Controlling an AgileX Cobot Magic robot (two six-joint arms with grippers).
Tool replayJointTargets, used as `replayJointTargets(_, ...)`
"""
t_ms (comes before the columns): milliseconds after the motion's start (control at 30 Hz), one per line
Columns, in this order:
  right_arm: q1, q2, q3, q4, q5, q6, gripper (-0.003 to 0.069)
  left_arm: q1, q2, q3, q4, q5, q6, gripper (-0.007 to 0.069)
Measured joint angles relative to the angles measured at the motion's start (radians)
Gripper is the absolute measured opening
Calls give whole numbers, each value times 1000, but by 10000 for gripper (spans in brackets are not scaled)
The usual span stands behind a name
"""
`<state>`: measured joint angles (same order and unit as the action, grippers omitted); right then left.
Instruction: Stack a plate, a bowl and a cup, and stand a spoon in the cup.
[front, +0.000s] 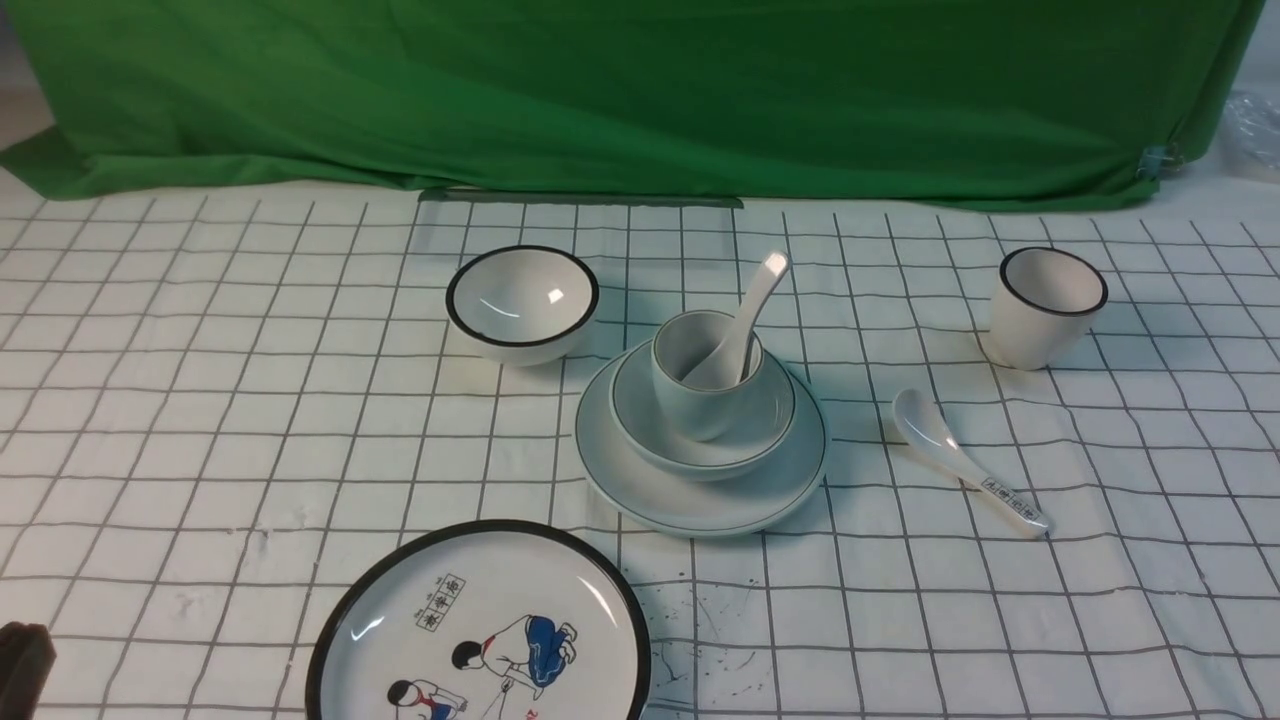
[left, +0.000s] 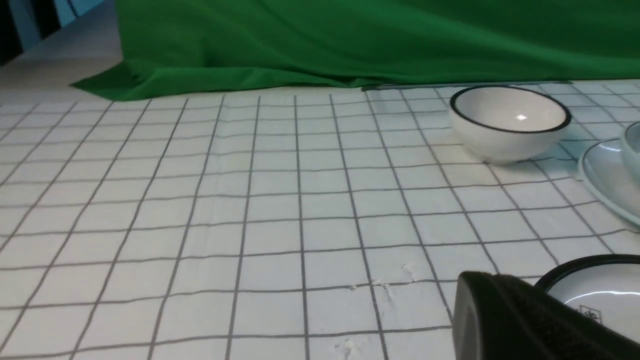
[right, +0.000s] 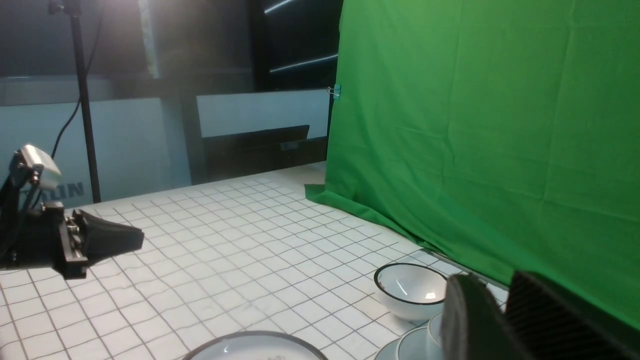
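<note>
The plate (front: 700, 505) lies mid-table with the bowl (front: 700, 440) on it and the cup (front: 700, 395) in the bowl. The plain white spoon (front: 745, 310) stands in the cup, its handle leaning up to the back right. No gripper touches the stack. My left gripper (front: 25, 650) is shut and empty at the near left corner; its dark fingers (left: 500, 315) fill one corner of the left wrist view. My right gripper (right: 502, 297) is out of the front view. It hangs high up, away from the stack, its jaws a little apart with nothing between them.
A black-rimmed bowl (front: 522, 303) stands back left of the stack. A black-rimmed cup (front: 1045, 305) stands at the back right. A spoon with printed characters (front: 965, 460) lies right of the stack. A cartoon plate (front: 480, 630) sits at the near edge. A green cloth (front: 640, 90) backs the table.
</note>
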<state>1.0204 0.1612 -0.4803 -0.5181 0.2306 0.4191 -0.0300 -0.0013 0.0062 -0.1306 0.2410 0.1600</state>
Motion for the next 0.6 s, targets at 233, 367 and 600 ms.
replayJointTargets(233, 0, 0, 0, 0, 0, 0, 165, -22, 0, 0, 9, -7, 0, 2)
replayJointTargets(367, 0, 0, 0, 0, 0, 0, 176, -22, 0, 0, 10, -9, 0, 2)
replayJointTargets(600, 0, 0, 0, 0, 0, 0, 195, -22, 0, 0, 11, -11, 0, 2)
